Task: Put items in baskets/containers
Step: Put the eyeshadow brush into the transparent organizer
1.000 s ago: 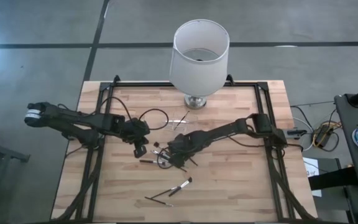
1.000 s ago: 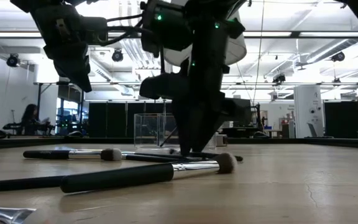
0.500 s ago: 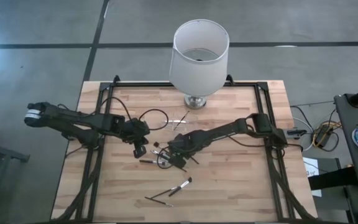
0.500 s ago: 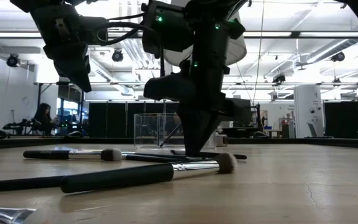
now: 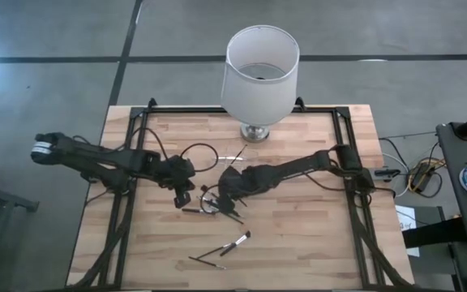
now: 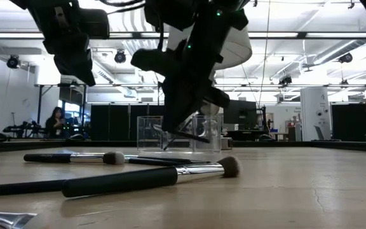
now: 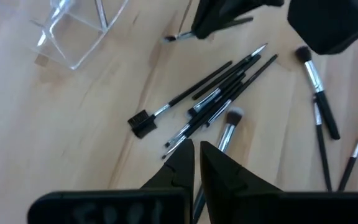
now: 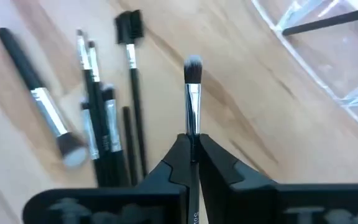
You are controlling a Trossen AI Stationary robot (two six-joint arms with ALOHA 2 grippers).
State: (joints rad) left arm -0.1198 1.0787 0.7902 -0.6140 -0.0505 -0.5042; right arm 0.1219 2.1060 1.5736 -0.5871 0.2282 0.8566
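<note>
— So, what is the right claw [image 8: 194, 155] doing?
— It pinches a thin brush [image 8: 192, 93], lifted off the desk [image 5: 298, 243], with the clear box [image 6: 180, 132] maybe at its twelve o'clock.
— And the left claw [image 7: 197, 163]?
— Squeezed together, holding nothing, above the brush pile [image 7: 219, 99].

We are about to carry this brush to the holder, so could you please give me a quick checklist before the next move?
1. Right gripper shut on the small brush: ok.
2. Brush lifted off the table, per the low view: ok.
3. Clear holder upright: ok.
4. Room left in the holder: cannot tell; one brush already inside.
5. Left gripper shut, empty, above the brush pile: ok.
</note>
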